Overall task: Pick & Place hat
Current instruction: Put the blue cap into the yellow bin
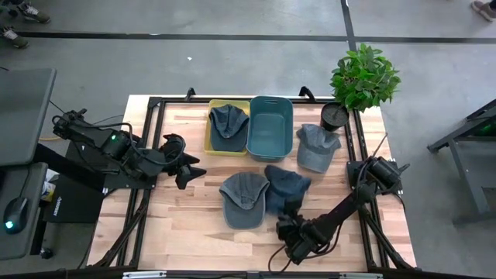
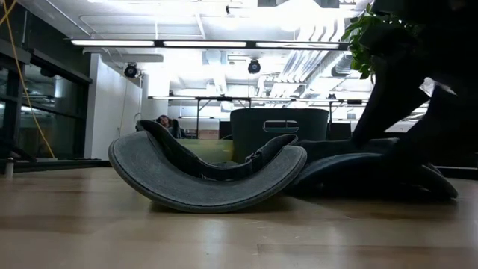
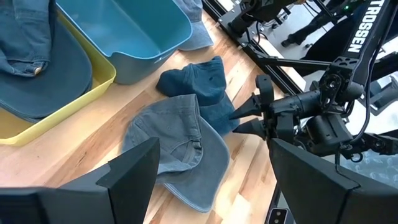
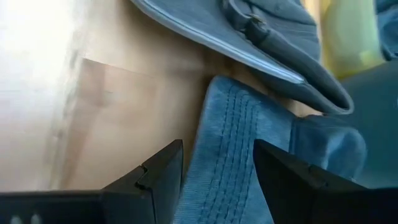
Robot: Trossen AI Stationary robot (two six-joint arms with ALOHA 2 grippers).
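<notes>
Two hats lie mid-table. A grey-blue hat point(image 1: 243, 198) point(image 2: 209, 179) point(image 3: 177, 146) lies upside down, and a dark blue hat point(image 1: 287, 186) point(image 3: 199, 87) lies against its right side. My right gripper point(image 1: 285, 222) point(image 4: 218, 144) point(image 3: 236, 122) is low at the near side. It is open, with the dark blue hat's brim point(image 4: 227, 174) between its fingers. My left gripper point(image 1: 194, 167) point(image 3: 214, 143) hovers open left of the hats and touches nothing. A third hat point(image 1: 229, 126) lies in a yellow bin point(image 1: 211, 146). A pale hat point(image 1: 316, 147) lies right of a teal bin point(image 1: 270, 126). My right gripper comes at the dark blue hat's brim point(image 4: 224, 186) low and at a slant from the table's near side, one finger point(image 4: 161, 174) on each side of the brim's edge. Whether the fingers touch the brim, I cannot tell. The hat lies on the table.
A potted plant point(image 1: 363, 76) and a black pot point(image 1: 333, 115) stand at the far right corner. The black frame rails point(image 1: 353, 167) run along the table's sides. Bare wood point(image 1: 186, 217) shows at the near left.
</notes>
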